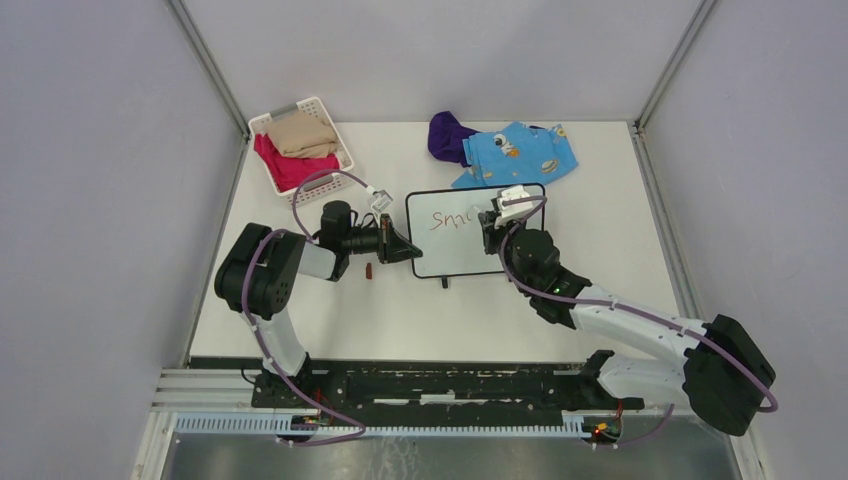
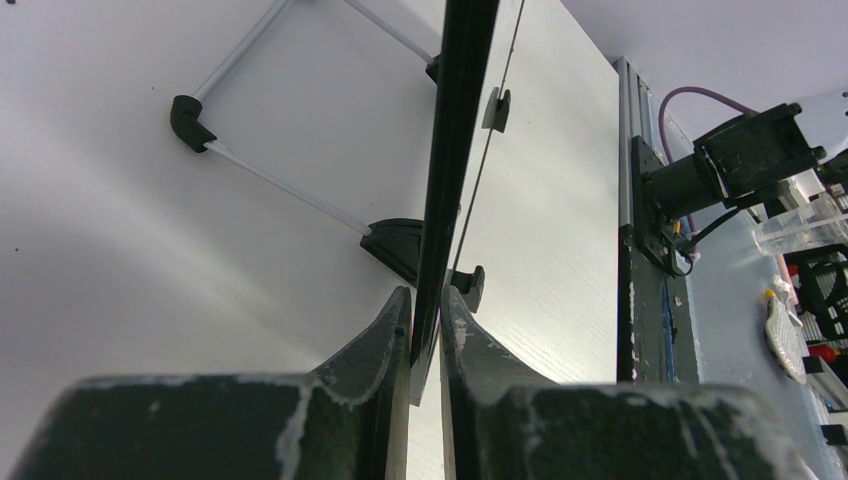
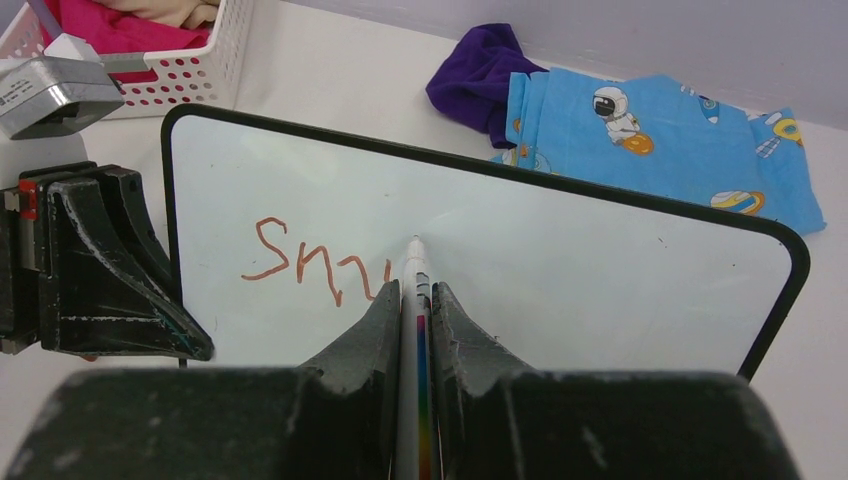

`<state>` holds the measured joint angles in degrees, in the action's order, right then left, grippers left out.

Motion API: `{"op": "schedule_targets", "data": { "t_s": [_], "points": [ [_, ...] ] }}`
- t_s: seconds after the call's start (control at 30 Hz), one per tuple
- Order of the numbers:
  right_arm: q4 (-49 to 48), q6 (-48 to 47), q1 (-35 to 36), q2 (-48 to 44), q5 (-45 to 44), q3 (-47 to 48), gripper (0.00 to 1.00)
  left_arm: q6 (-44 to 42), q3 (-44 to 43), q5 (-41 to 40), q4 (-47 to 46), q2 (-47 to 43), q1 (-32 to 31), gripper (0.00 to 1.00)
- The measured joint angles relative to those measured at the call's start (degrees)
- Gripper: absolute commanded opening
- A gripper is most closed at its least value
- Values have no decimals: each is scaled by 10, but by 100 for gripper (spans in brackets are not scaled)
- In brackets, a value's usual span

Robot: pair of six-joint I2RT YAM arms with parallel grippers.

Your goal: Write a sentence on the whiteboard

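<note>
The whiteboard (image 1: 462, 252) lies mid-table, propped at a slant. My left gripper (image 1: 408, 247) is shut on its left edge; in the left wrist view the black frame (image 2: 455, 150) runs edge-on between the left gripper's (image 2: 427, 310) fingers. My right gripper (image 1: 492, 222) hovers over the board's upper right, shut on a white marker (image 3: 413, 270) with a rainbow stripe. The marker tip touches the whiteboard (image 3: 600, 270) just right of the reddish-brown letters. The sentence (image 3: 315, 268) reads only "Sm" plus a short stroke; it shows faintly in the top view as the sentence (image 1: 452, 219).
A white slatted basket (image 1: 330, 112) with beige and pink clothes stands at the back left. A purple cloth (image 1: 448, 135) and a blue patterned cloth (image 1: 520, 155) lie behind the board. A small reddish-brown cap (image 1: 368, 270) rests beside the left arm.
</note>
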<state>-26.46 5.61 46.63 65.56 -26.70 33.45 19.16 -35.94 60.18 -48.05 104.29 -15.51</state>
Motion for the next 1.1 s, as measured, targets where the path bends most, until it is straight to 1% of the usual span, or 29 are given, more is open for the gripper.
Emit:
{"op": "schedule_targets", "data": {
  "t_s": [0.33,0.67,1.1],
  "points": [
    [-9,-1,-19,13,11,10,0,0,0,-1,0,0,0,2],
    [-9,2,-21,12,13,9,0,0,-1,-1,0,0,-1,2],
    [-18,19,-21,-10,27,-42,0,0,-1,-2,2,0,-3,2]
  ]
}}
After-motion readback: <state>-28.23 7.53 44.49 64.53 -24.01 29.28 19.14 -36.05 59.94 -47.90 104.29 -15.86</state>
